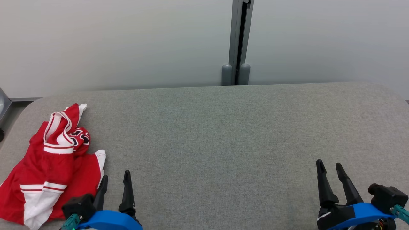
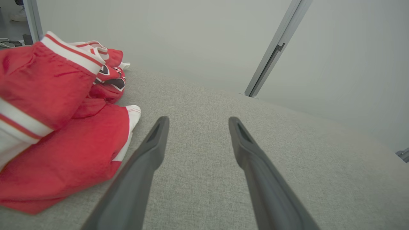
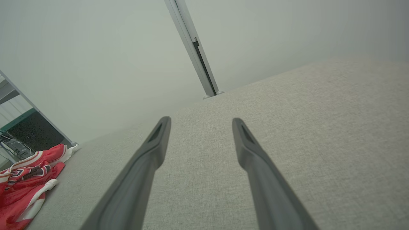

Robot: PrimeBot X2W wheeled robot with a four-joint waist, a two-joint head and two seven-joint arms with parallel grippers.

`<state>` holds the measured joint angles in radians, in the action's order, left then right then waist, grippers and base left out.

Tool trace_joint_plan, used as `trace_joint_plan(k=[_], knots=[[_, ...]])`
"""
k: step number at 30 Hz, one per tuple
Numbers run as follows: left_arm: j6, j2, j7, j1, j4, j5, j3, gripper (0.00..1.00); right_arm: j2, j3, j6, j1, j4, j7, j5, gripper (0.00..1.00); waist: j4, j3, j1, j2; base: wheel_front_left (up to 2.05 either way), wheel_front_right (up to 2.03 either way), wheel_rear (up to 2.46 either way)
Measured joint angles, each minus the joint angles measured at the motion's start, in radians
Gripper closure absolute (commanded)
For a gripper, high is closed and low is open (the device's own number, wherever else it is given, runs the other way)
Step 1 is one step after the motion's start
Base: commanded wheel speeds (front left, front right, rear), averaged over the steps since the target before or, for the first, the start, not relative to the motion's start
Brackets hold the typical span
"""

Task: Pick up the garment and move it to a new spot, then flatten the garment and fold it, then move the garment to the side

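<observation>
Looking down from the head view, you find the garment (image 1: 51, 166) lying crumpled at the left end of the grey fabric-covered table (image 1: 223, 134), close to the front edge. It is red with white bands and thin red stripes. A dark printed patch shows among the folds toward its far side. Part of the cloth is bunched into a raised ridge, and the rest lies flatter on the surface.

Check the left gripper (image 1: 116, 174) at the lower left. Its two dark fingers stand spread apart with nothing between them, and both point out over bare table. The finger nearer the garment sits just beside the white-trimmed hem. You cannot tell from either the head view or the left wrist view whether finger and cloth touch.

Check the right gripper (image 1: 329, 163) at the lower right. Its fingers are likewise spread wide and empty, over bare table and well apart from the garment. In the right wrist view the garment appears far off at the lower left corner.

Behind the table you see a pale wall (image 1: 127, 41) with a grey metal post (image 1: 238, 41) standing near its middle.
</observation>
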<state>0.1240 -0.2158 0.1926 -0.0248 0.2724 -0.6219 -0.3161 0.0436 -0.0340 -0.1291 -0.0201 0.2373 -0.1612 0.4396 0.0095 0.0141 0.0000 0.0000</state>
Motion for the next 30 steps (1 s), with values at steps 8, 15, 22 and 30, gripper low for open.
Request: trace_joint_plan(k=[8,15,22,30], knots=[[0.008,-0.016,0.018,0.003,0.0,0.044,-0.02,0.0,0.001,-0.005,0.0,0.003,0.004,-0.009,-0.075,0.0,-0.003,0.002,0.0,0.0,0.0,0.0,0.0],[0.026,-0.025,0.03,0.007,-0.009,0.085,-0.037,0.0,0.002,-0.004,0.0,0.005,0.005,-0.012,-0.127,0.0,-0.002,0.004,0.0,0.0,0.0,0.0,0.0],[0.038,-0.034,0.017,0.014,-0.012,0.095,-0.045,0.0,0.002,0.0,0.0,0.009,0.0,-0.016,-0.174,0.0,-0.001,0.001,0.0,0.0,0.0,0.0,0.0],[0.048,-0.039,0.021,0.019,-0.044,0.095,-0.04,0.0,0.003,0.0,0.0,0.009,-0.014,-0.025,-0.186,0.0,0.0,-0.001,0.0,0.0,0.0,0.0,0.0]])
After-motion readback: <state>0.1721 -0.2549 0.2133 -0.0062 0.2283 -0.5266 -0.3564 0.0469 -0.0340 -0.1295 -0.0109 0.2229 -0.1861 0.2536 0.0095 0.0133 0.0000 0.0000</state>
